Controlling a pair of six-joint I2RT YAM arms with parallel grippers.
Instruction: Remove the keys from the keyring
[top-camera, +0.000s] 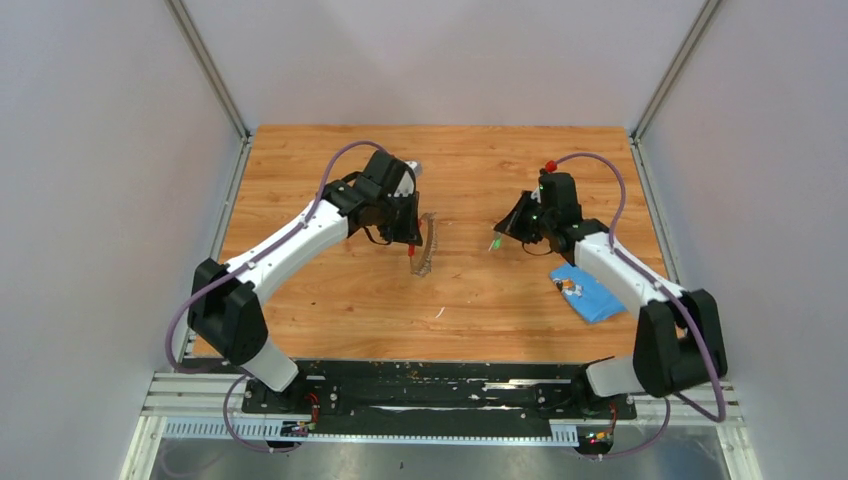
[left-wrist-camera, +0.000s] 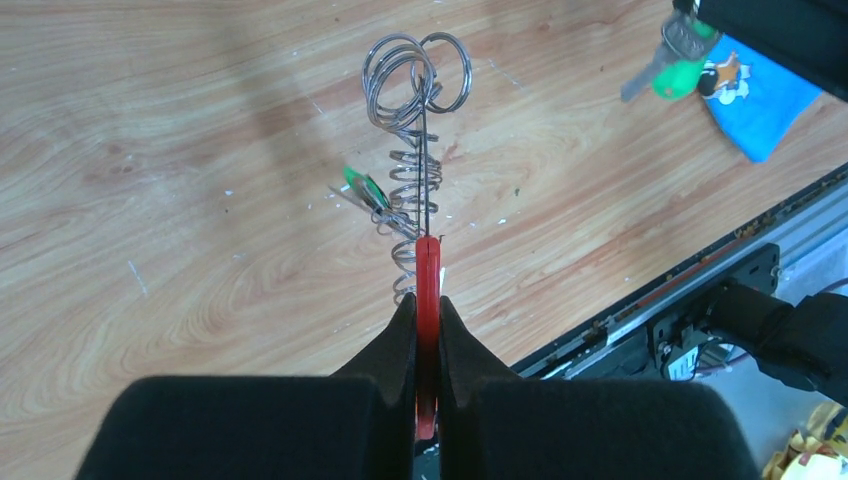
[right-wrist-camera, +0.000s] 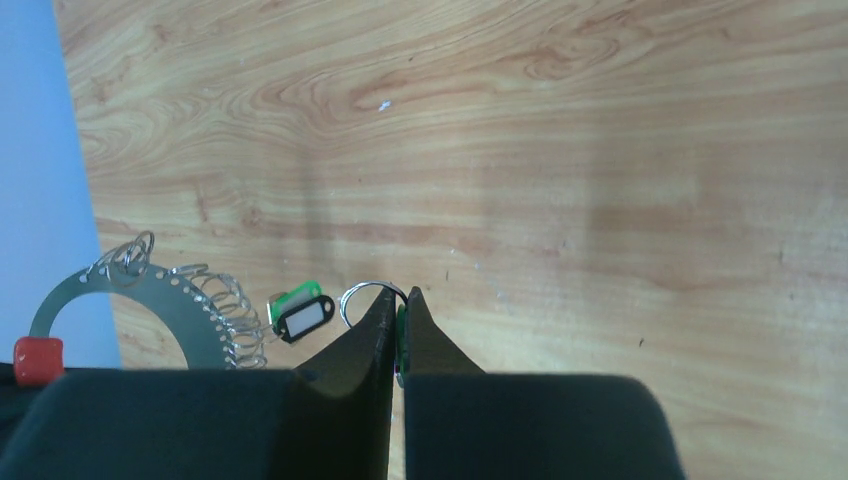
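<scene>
The top camera looks down from high behind the arms (top-camera: 290, 245) at the whole worktop (top-camera: 480, 300). Wrist cameras sit close behind the left end effector (left-wrist-camera: 427, 302) and right end effector (right-wrist-camera: 398, 298). All see the keyring (top-camera: 428, 245).

**Bright metal on matt wood**

The tabletop (top-camera: 330, 300) is smooth wood-grain board with a dull sheen and a few pale scuffs. The keyring (right-wrist-camera: 150, 293) is flat silver metal, hung with shiny wire loops (left-wrist-camera: 372, 85). Its red sleeve (left-wrist-camera: 428, 285) looks like glossy plastic. The keys (left-wrist-camera: 675, 75) have bare metal blades and glossy plastic tags. The cloth (top-camera: 590, 292) is soft blue fabric. The left end effector (left-wrist-camera: 427, 308) and right end effector (right-wrist-camera: 397, 300) are matt black.
</scene>
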